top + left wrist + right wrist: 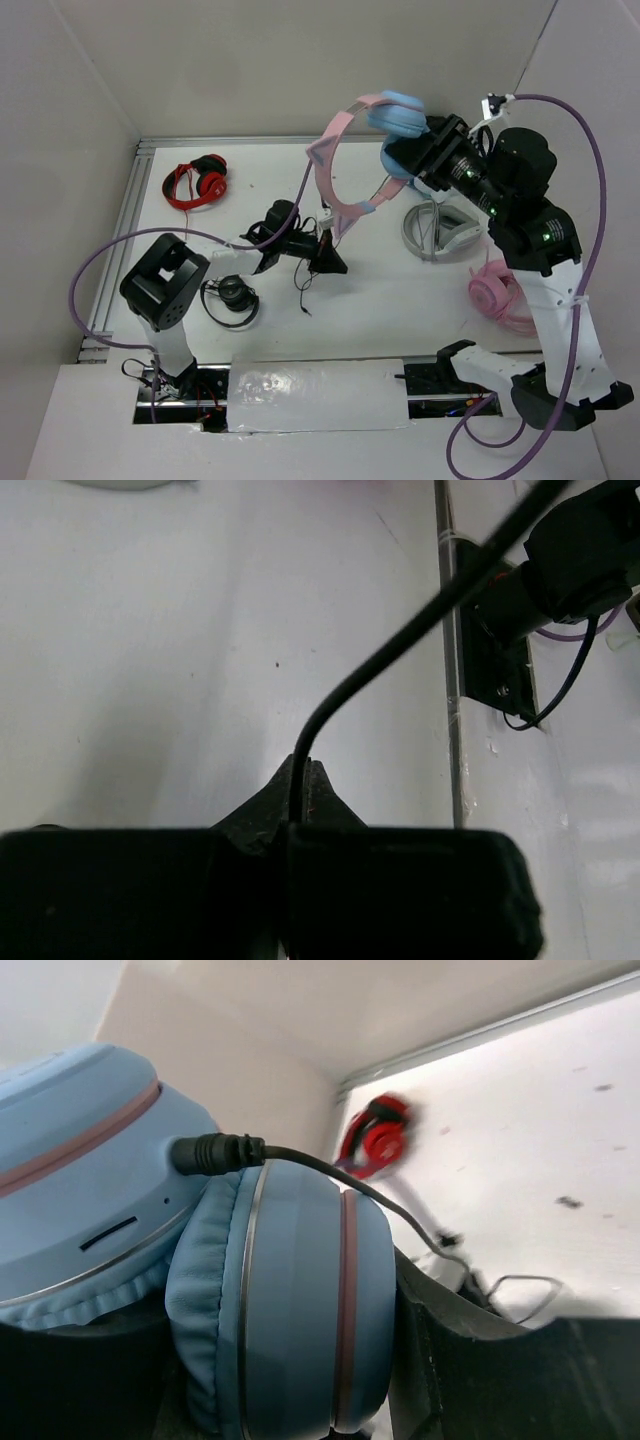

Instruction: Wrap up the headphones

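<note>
The left fingers (302, 780) are pressed together on the thin black cable (400, 645), which rises from between their tips and runs away toward 1 o'clock in the left wrist view. The right fingers (412, 158) are clamped on the two light-blue ear cups (290, 1290), which lie pressed side by side between them; a black plug (215, 1150) sits in the nearer cup where the cable enters it. From that grip the headphones (330, 150) are held up above the tabletop (400, 300) at about 1 o'clock in the overhead view. The pink headband with its cat ears arches out to the left of the cups, toward 8 to 9 o'clock, and touches nothing below it. The cable hangs from the cups down toward 7 o'clock to the left arm's hold near the middle of the tabletop (its exact course past the headband is hard to follow from above). Around them, a grey pair of headphones lies at 3 o'clock, just below the raised cups. A plain pink pair (495, 290) lies at 4 o'clock beside the right arm. A red-and-black pair (195, 182) lies well apart at 10 o'clock, and a black pair (230, 300) lies at 8 o'clock, next to the left arm's base.
</note>
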Controlling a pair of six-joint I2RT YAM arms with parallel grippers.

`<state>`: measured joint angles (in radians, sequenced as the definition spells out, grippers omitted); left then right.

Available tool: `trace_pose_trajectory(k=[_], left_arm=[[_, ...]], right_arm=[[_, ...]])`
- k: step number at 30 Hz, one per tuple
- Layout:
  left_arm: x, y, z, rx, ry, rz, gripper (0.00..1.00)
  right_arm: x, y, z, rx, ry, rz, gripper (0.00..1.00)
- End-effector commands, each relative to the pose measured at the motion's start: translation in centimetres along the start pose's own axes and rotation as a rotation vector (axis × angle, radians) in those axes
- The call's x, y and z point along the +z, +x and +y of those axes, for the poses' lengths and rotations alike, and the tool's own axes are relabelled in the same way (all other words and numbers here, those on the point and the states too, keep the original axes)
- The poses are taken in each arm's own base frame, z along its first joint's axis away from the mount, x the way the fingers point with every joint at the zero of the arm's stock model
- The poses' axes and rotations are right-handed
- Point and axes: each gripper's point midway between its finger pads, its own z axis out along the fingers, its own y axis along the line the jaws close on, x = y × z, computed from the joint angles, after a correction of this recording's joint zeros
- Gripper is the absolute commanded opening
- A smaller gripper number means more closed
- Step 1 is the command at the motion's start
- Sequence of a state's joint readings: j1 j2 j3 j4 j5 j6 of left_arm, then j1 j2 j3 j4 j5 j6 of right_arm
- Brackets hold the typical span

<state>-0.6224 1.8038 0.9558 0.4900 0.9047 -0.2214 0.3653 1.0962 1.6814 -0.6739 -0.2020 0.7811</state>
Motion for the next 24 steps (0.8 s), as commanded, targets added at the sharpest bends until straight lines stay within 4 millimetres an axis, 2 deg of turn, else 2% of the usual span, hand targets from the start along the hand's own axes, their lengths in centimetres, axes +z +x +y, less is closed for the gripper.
trace_pose_trajectory(k=[1,2,4,5,6,7,8,9,11,15,17,20,23,24], left_arm=[[-1.6,-1.5,-0.9,0.000,-0.078,-0.037,0.00],[-1.9,-1.0,-1.2,-0.027,-0.085,-0.031,0.00],[-3.0,-1.5,-1.6,-0.047,-0.154,-0.054,0.00],[-3.1,-1.0,-1.1,-0.068,-0.188,-0.046,0.00],[-3.9,-1.8,-0.4,-0.061,-0.267,-0.072,0.00],[-4.2,-1.6,0.2,-0.080,-0.319,-0.071,0.00],[-4.8,-1.3,0.6,-0.123,-0.378,-0.049,0.00],[-5.5,-1.3,1.6,-0.140,-0.458,-0.044,0.00],[-6.2,-1.1,1.1,-0.155,-0.490,-0.010,0.00],[-6.9,-1.7,-1.5,-0.118,-0.508,-0.009,0.00],[-7.6,-2.5,-1.6,-0.118,-0.562,-0.036,0.00],[-9.6,-2.8,-1.4,-0.141,-0.678,-0.039,0.00],[-10.9,-5.0,-1.8,-0.104,-0.729,-0.067,0.00],[-11.1,-6.5,-2.7,-0.074,-0.710,-0.080,0.00]], right_arm=[[0.4,-3.8,-3.6,0.092,0.158,-0.221,0.00],[0.4,-5.1,-5.1,0.112,0.217,-0.295,0.00],[0.4,-6.3,-7.9,0.137,0.331,-0.380,0.00],[0.5,-6.6,-8.9,0.135,0.372,-0.394,0.00],[0.7,-6.4,-10.2,0.136,0.429,-0.391,0.00],[0.8,-6.5,-11.0,0.128,0.460,-0.398,0.00],[0.2,-7.0,-12.6,0.129,0.532,-0.439,0.00],[0.3,-6.5,-14.3,0.147,0.597,-0.445,0.00],[-0.5,-6.9,-16.9,0.166,0.709,-0.521,0.00],[0.9,-5.3,-21.7,0.150,0.865,-0.529,0.00],[1.5,-4.6,-22.9,0.145,0.912,-0.512,0.00],[1.5,-3.3,-25.3,0.109,1.029,-0.519,0.00],[2.1,-2.0,-25.8,0.017,1.052,-0.531,0.00],[2.5,-1.1,-25.3,-0.051,1.050,-0.506,0.00]])
